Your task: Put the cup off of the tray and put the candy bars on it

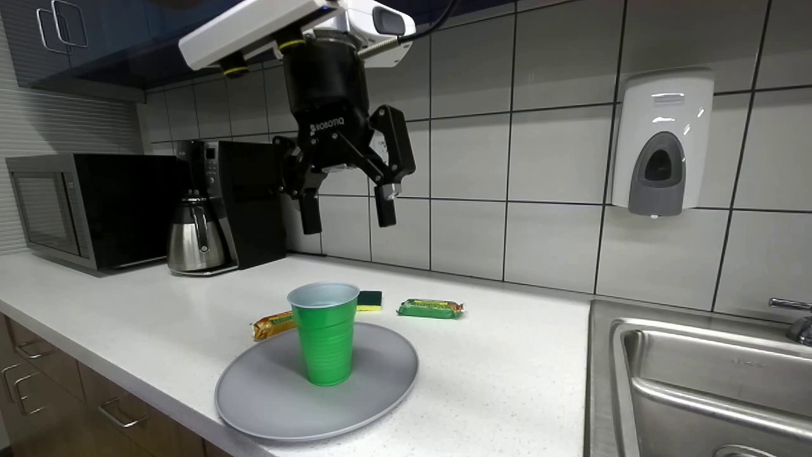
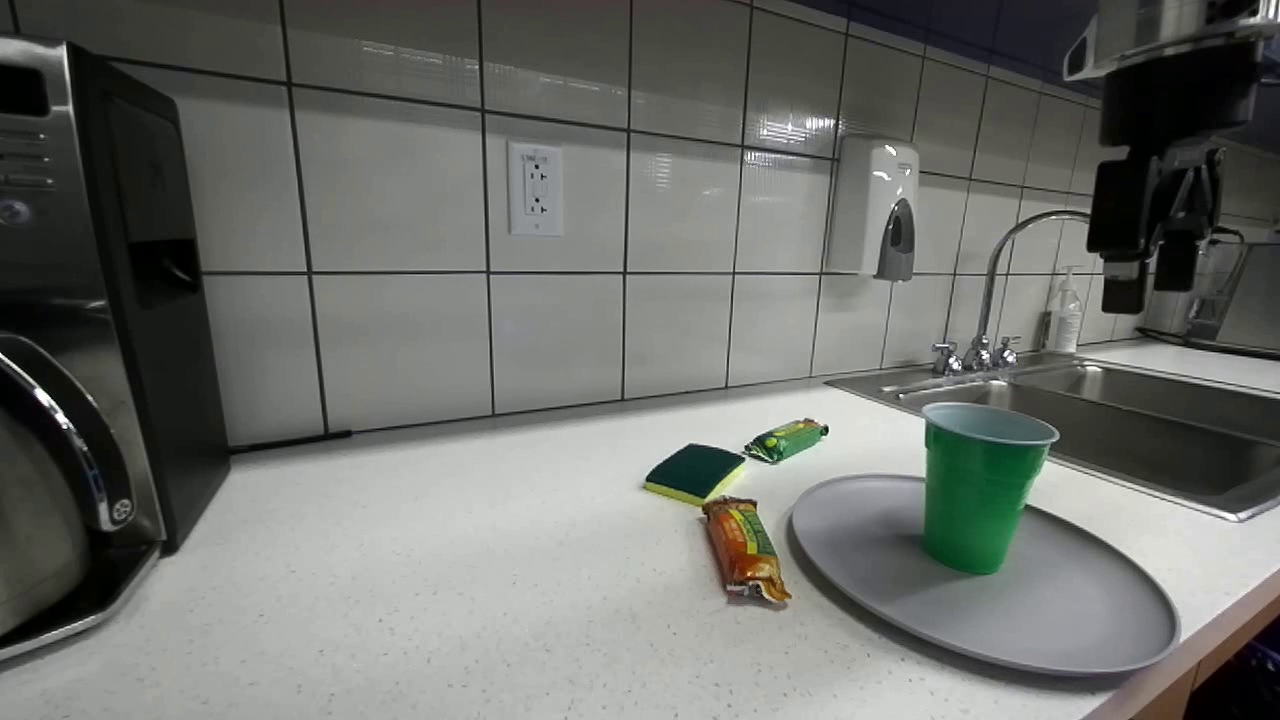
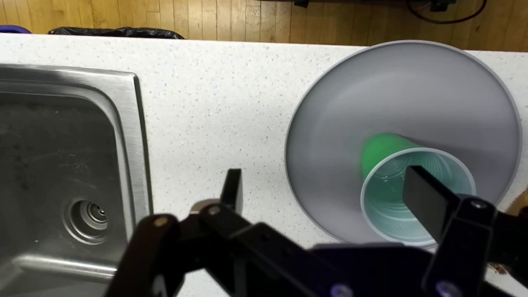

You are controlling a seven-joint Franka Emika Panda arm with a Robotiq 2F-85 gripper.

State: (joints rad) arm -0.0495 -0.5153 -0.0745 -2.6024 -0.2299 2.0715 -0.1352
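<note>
Gripper carries no load: its fingers stand well spread, nothing between them, high above the tray. The cup stands upright on the tray, mouth up, so I take the step in hand to be the approach for lifting it off. Alignment comes first. In the wrist view the finger on the cup's side overlaps the mouth, while much of the span lies over counter toward the sink; I would shift away from the sink before going down, or that finger may knock the rim. I cannot tell whether the span clears the whole mouth, so pinching the wall, one finger inside and one outside, looks the safer plan. Then: descend straight, squeeze lightly since thin plastic will probably buckle, raise until the base clears the tray's low edge, and set down well apart from it. Position: the cup is below the gripper, off-centre on the side away from the sink, not touching. The gold-orange bar lies just beside the tray, the green bar nearer the wall, with a sponge near both.
</note>
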